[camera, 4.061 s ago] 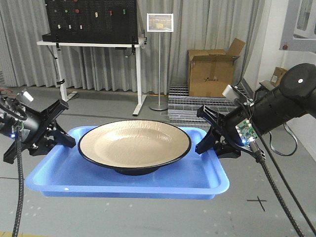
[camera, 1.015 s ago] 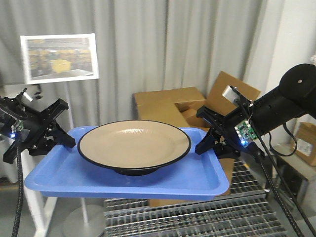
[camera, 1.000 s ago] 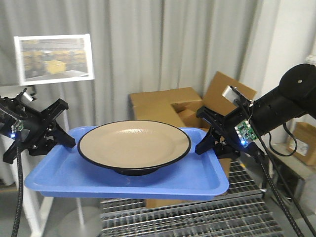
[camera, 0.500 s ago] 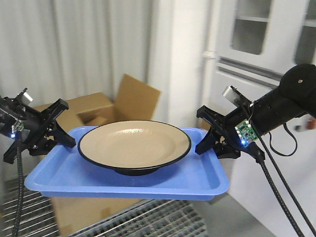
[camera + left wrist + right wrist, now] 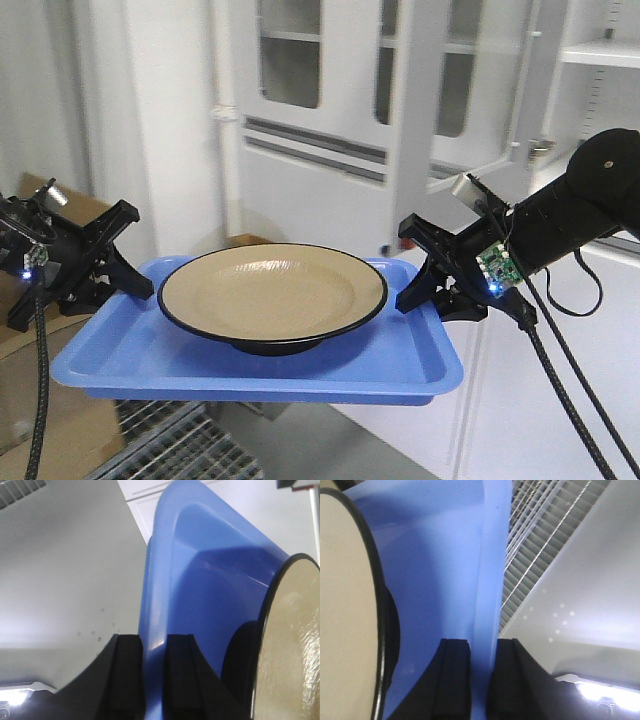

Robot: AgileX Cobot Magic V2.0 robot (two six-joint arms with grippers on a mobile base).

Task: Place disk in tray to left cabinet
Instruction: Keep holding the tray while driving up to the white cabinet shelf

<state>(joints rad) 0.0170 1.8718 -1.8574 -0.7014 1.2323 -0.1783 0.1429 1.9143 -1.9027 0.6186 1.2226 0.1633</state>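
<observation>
The blue tray [image 5: 150,355] hangs level in the air, carried by both arms. The tan disk [image 5: 272,293] with its black rim sits in the tray's middle. My left gripper [image 5: 125,280] is shut on the tray's left rim and my right gripper [image 5: 412,290] on its right rim. In the left wrist view the left gripper [image 5: 154,647] pinches the tray [image 5: 200,580] rim, with the disk [image 5: 287,645] beside it. The right wrist view shows the right gripper [image 5: 481,652] clamping the tray [image 5: 445,555] rim beside the disk [image 5: 345,605]. Behind stand white glazed doors [image 5: 330,100] and an open shelf with a slotted upright [image 5: 598,60]; I cannot tell which is the left cabinet.
A cardboard box [image 5: 40,400] stands at the left edge, behind my left arm. Metal floor grating [image 5: 180,450] lies under the tray's front. White lower cabinet doors [image 5: 560,400] fill the right, close behind my right arm.
The background has swept leftward: curtains and cardboard boxes gave way to white cabinets. The tray, the disk and both grips look the same relative to me.
</observation>
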